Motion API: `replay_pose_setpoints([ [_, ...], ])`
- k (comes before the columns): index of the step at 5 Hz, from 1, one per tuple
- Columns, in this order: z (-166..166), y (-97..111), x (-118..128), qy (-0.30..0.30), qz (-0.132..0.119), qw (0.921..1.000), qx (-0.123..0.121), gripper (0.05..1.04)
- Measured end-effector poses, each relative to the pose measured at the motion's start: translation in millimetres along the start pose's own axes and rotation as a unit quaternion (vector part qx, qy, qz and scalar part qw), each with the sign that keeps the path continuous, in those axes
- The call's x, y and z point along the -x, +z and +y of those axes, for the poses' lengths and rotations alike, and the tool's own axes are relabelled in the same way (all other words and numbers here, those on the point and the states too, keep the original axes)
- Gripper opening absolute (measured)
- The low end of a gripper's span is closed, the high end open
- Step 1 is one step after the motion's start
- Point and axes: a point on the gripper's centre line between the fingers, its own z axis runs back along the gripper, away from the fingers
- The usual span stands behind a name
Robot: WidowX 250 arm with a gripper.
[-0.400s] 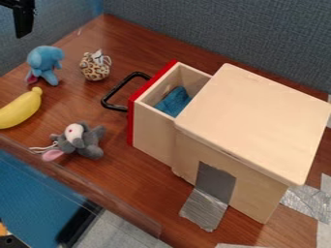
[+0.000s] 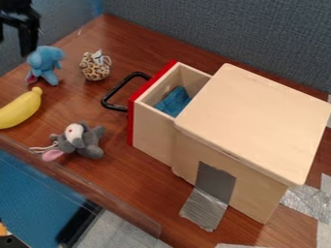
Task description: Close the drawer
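Holding the gripper (image 2: 13,47) with fingers spread apart at the upper left, near the blue stuffed toy (image 2: 44,60). Showing the drawer (image 2: 152,134) partly out of the wooden box (image 2: 259,116), black handle (image 2: 117,87) facing left, blue cloth (image 2: 173,100) inside.

Tabletop (image 2: 129,169) with drawer box (image 2: 259,121), tape (image 2: 203,210), banana (image 2: 21,109), blue plush (image 2: 44,60), spotted plush (image 2: 95,68), grey plush (image 2: 87,143).
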Motion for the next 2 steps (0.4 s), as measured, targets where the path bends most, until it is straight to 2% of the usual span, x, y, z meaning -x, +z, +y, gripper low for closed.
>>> replay_pose_setpoints([
  [1, -38, 5, -7, -0.044, -0.006, 0.999, -0.01, 1.001],
  [2, -60, 5, -11, -0.048, -0.014, 0.9985, 0.02, 1.0],
])
